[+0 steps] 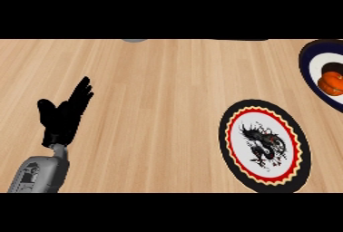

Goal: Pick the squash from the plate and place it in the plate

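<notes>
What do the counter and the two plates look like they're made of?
Counter: light wood or wood-look laminate, going by the plank seams and grain; matte.
Near plate: probably glazed ceramic, with a smooth white centre, a printed dark figure, and a red, yellow and black scalloped rim.
Far plate at the right edge: likely ceramic too, dark rim around white; it holds the orange squash, cut off by the frame.

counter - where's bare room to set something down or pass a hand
Wide bare wood between the left hand and the dragon plate. Dragon plate's middle holds nothing. Crowded at far right: squash sits on the dark-rimmed plate, cut by the edge.
</notes>
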{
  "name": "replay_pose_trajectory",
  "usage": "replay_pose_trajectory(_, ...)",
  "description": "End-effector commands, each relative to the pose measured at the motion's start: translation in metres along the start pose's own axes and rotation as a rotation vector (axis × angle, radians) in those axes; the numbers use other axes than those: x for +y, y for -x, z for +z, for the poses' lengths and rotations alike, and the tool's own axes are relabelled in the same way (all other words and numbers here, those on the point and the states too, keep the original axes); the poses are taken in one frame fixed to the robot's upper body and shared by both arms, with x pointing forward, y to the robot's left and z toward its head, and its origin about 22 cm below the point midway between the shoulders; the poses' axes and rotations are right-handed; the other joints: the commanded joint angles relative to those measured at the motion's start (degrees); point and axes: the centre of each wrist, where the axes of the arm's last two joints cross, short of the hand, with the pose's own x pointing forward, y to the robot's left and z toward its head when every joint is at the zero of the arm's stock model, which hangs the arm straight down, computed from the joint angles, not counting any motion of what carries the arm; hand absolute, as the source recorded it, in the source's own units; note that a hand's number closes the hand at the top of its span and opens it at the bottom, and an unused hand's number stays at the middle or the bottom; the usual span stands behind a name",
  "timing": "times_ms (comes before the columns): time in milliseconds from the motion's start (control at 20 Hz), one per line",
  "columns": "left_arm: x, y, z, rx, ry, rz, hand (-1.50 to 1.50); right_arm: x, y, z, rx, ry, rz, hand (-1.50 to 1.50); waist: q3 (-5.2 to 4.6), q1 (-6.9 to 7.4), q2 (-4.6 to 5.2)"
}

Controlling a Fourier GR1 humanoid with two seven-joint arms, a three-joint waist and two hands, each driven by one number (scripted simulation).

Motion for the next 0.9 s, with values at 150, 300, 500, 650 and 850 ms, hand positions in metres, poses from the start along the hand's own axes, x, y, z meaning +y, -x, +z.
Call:
replay_pose_trajectory(150, 0.003, 0.003, 0.003, 0.004, -0.004, 0.017, 0.00, -0.023, -0.025, -0.013, -0.287, 0.105, -0.316, -1.50, -0.05, -0.77, -0.61)
replay_pose_trajectory(300, 0.012, -0.004, -0.002, 0.013, -0.022, 0.000, 0.00, -0.036, -0.021, -0.010, -0.255, 0.119, -0.428, -1.50, -0.13, -1.12, -0.61)
replay_pose_trajectory(500, -0.001, 0.005, 0.002, 0.004, -0.039, 0.002, 0.00, -0.040, -0.019, -0.009, -0.086, 0.038, -0.592, -1.50, -0.17, -0.99, -0.58)
replay_pose_trajectory(650, 0.008, 0.009, 0.001, 0.020, -0.017, 0.015, 0.00, -0.039, 0.001, 0.004, -0.057, -0.048, -0.697, -1.50, -0.15, -1.47, -0.54)
replay_pose_trajectory(850, -0.009, -0.005, -0.005, 0.001, 0.002, 0.032, 0.00, -0.048, 0.005, 0.008, -0.090, -0.063, -0.705, -1.50, -0.02, -0.70, -0.16)
